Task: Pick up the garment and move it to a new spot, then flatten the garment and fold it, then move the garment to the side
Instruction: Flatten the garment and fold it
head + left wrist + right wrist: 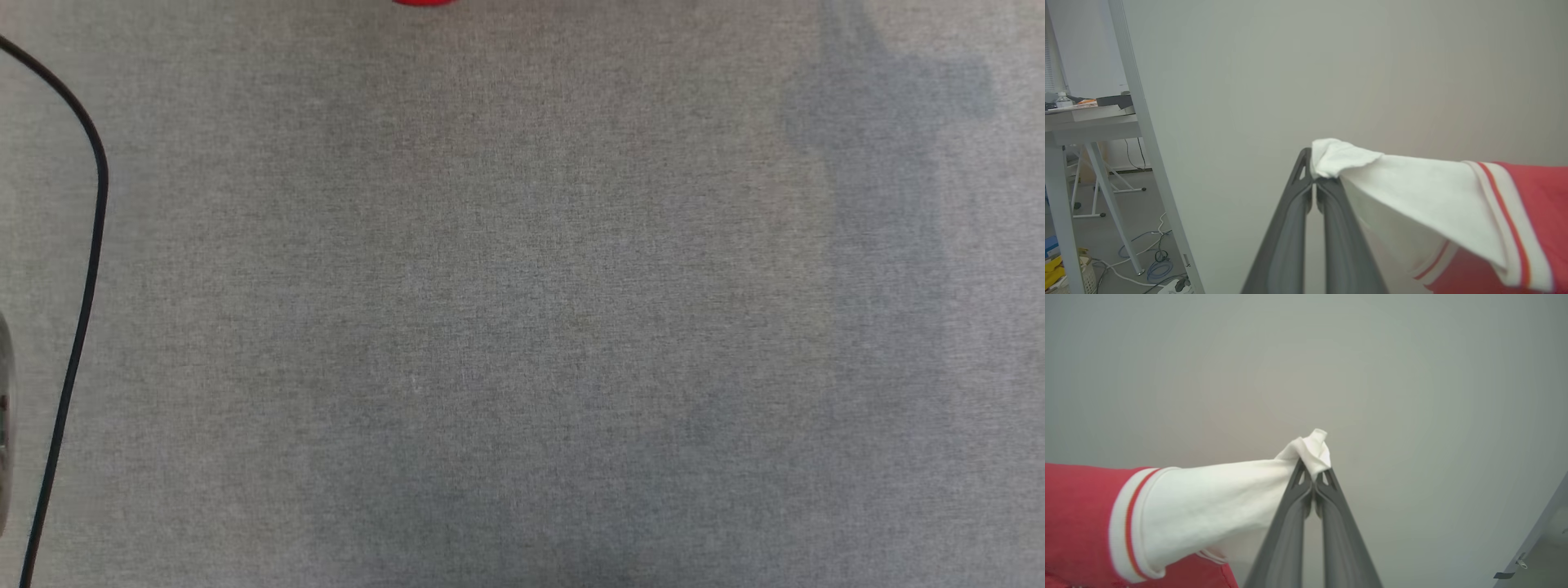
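Note:
The garment (1453,200) is a red jersey with white sleeves and red-and-white striped trim, held up off the table between both arms. My left gripper (1313,173) is shut on the tip of one white sleeve, the cloth bunched over its fingertips. My right gripper (1312,467) is shut on the tip of the other white sleeve (1216,498), and the red body (1077,514) hangs away to the left of that view. In the head view a small sliver of the red garment (423,2) shows at the top edge.
The grey fabric-covered table (522,327) spreads across the head view. A black cable (86,269) runs down its left side. A metal frame post (1147,134), a cluttered side table (1090,114) and floor cables (1155,261) stand at the left of the left wrist view.

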Available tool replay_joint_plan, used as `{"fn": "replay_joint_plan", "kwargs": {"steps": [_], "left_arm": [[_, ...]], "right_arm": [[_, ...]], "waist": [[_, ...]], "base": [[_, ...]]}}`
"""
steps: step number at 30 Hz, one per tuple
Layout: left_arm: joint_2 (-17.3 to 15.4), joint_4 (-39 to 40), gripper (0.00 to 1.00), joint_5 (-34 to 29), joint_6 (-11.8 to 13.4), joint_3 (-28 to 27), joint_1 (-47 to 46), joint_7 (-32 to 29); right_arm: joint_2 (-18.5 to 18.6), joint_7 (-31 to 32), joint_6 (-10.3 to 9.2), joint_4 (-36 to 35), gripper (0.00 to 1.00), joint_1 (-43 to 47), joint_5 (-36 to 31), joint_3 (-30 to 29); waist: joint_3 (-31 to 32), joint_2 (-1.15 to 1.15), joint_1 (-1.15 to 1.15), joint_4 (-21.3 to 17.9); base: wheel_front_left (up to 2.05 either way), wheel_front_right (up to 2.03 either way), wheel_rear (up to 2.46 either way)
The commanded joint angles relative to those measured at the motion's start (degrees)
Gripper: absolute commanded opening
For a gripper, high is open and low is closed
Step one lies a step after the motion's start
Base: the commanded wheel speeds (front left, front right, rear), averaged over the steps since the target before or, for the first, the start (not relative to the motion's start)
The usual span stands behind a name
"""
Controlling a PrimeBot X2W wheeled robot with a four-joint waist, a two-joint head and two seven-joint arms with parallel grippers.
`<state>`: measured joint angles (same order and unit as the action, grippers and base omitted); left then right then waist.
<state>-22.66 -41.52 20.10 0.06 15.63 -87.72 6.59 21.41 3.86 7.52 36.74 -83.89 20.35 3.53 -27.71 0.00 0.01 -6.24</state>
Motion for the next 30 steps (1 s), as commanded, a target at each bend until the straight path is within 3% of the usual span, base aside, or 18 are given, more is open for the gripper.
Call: {"fn": "replay_joint_plan", "kwargs": {"steps": [1,10,19,26,30], "left_arm": [[0.7,-1.9,0.0,0.0,-0.5,0.2,-1.0,0.5],[3.7,-14.1,0.0,3.6,-2.6,-0.5,1.8,2.2],[7.2,-24.8,0.0,8.3,-5.3,-2.1,8.8,3.1],[8.8,-28.9,0.0,11.8,-7.1,-2.9,17.6,5.1],[9.0,-28.3,0.0,13.0,-7.4,-2.9,23.7,7.2]], "right_arm": [[-0.4,-0.8,-0.03,1.7,0.0,-1.2,0.3,1.1],[-3.8,-3.7,-0.03,13.2,0.0,-2.0,3.0,7.6],[-7.6,-5.8,-0.03,22.9,0.0,5.1,8.2,13.4],[-7.5,-7.0,-0.03,24.6,0.0,15.3,14.1,17.5],[-5.3,-8.7,-0.03,22.2,0.0,21.5,17.8,19.6]], "waist": [[-2.0,0.0,-0.01,0.4],[-2.7,0.0,-0.01,0.2],[-1.3,0.0,-0.01,0.0],[2.9,0.0,-0.01,0.6],[6.2,0.0,-0.01,1.3]], "base": [[0.0,0.0,0.0],[0.0,0.0,0.0],[0.0,0.0,0.0],[0.0,0.0,0.0],[0.0,0.0,0.0]]}}
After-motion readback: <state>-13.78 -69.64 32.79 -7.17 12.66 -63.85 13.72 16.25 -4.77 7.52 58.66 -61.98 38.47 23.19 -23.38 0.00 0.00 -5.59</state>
